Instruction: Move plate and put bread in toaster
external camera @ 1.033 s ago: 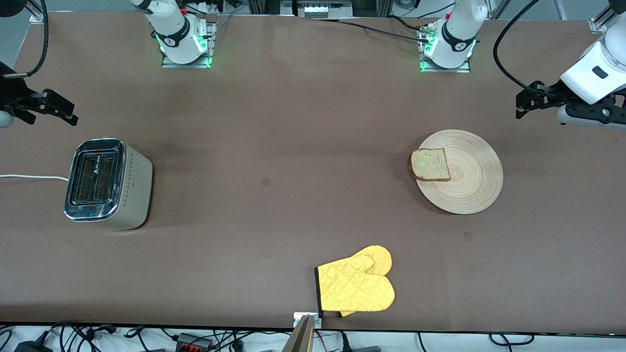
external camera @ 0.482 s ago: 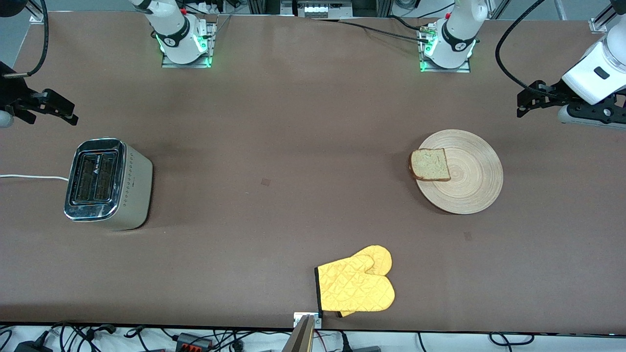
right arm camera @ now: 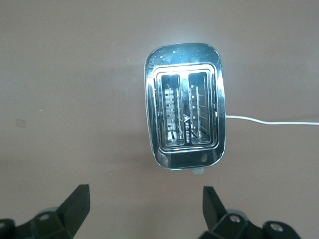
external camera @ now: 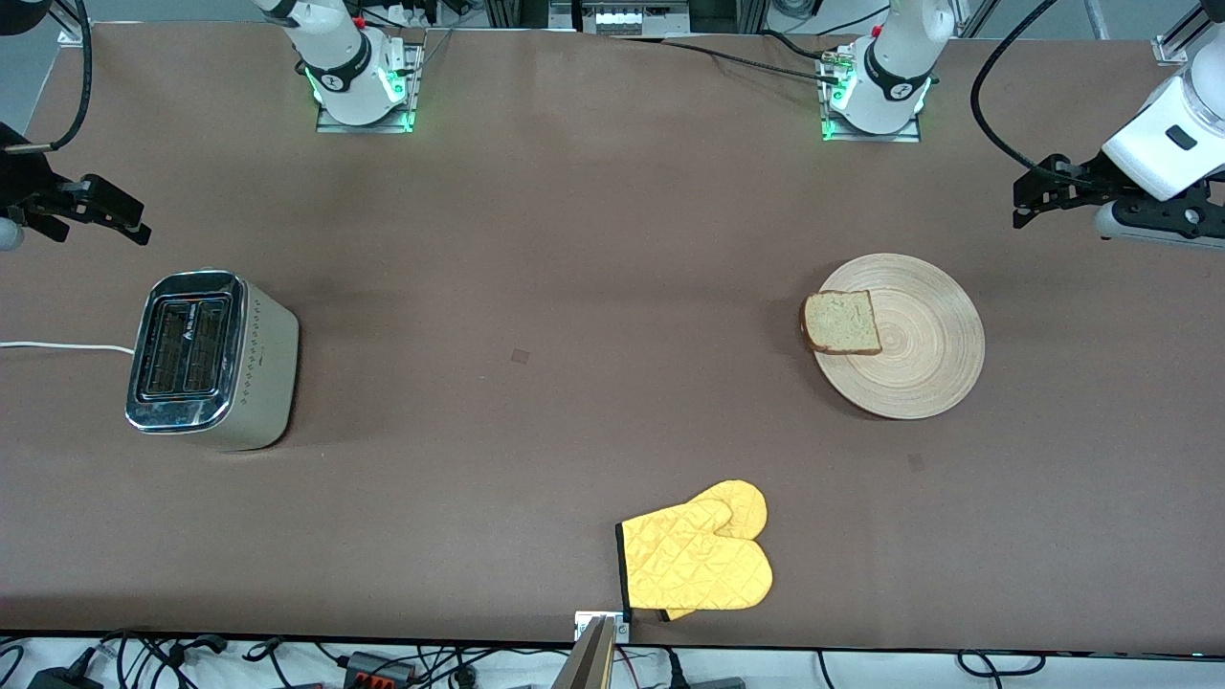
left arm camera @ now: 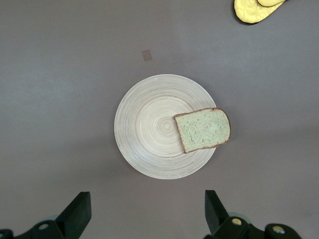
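Left pincer (external camera: 1029,199): held released, fingers (left arm camera: 79,211) spread wide, raised over bare bench (external camera: 574,287) at the left arm's end, near the plate.
Right pincer (external camera: 124,215): held released, raised over the bench at the right arm's end, near the toaster.
Plate (external camera: 924,368): laid flat toward the left arm's end.
Bread (external camera: 841,322): rested on the plate's rim, overhanging slightly.
Toaster (external camera: 206,359): stood upright, 2 slots empty.
Oven mitt (external camera: 697,560): laid by the near edge.

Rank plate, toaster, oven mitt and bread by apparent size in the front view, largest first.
1-2. plate and toaster: too close to call; the toaster stands taller, so nearer the camera.
3. oven mitt: a bit smaller, though nearest the front camera.
4. bread: clearly smallest, lying on the plate.
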`<control>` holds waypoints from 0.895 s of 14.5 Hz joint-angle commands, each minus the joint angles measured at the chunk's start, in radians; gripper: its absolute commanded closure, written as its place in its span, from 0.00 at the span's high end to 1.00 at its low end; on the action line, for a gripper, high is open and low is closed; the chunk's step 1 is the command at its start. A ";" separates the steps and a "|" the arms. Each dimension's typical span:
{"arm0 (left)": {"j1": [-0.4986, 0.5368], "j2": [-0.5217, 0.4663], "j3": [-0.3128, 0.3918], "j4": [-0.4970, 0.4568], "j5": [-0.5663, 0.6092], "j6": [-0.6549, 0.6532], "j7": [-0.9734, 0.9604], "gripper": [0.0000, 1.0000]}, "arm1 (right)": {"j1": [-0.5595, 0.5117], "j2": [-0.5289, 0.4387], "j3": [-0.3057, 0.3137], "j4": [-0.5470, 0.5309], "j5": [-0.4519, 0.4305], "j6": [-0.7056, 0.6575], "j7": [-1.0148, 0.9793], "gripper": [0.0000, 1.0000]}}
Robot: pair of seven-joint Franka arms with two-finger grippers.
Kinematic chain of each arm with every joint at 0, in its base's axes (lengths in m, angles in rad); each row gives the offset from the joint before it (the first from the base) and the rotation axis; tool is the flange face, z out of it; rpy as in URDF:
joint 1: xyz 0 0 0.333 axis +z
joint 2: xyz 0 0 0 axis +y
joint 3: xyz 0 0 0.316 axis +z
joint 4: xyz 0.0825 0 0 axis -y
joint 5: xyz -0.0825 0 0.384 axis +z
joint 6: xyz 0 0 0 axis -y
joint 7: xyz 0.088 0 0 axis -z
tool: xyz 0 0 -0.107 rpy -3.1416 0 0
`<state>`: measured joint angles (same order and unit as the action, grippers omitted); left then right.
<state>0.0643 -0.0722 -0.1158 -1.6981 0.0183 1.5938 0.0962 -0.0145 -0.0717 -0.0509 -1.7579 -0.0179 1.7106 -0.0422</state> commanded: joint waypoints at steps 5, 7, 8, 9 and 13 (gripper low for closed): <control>-0.008 -0.001 -0.007 0.023 0.019 -0.023 -0.010 1.00 | 0.002 -0.013 0.011 -0.023 -0.007 0.001 -0.016 1.00; -0.006 -0.001 -0.007 0.025 0.019 -0.023 -0.012 1.00 | 0.002 -0.014 0.011 -0.023 -0.007 -0.002 -0.016 1.00; -0.006 -0.001 -0.007 0.025 0.019 -0.023 -0.012 1.00 | 0.002 -0.014 0.011 -0.025 -0.007 -0.002 -0.016 1.00; -0.003 -0.001 -0.005 0.025 0.019 -0.025 -0.012 1.00 | 0.001 -0.013 0.011 -0.025 -0.007 0.001 -0.016 1.00; 0.008 0.015 0.013 0.026 0.012 -0.026 -0.001 1.00 | 0.001 -0.011 0.011 -0.025 -0.007 0.001 -0.016 1.00</control>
<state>0.0664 -0.0717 -0.1151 -1.6926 0.0183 1.5900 0.0941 -0.0116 -0.0717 -0.0431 -1.7698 -0.0180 1.7106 -0.0450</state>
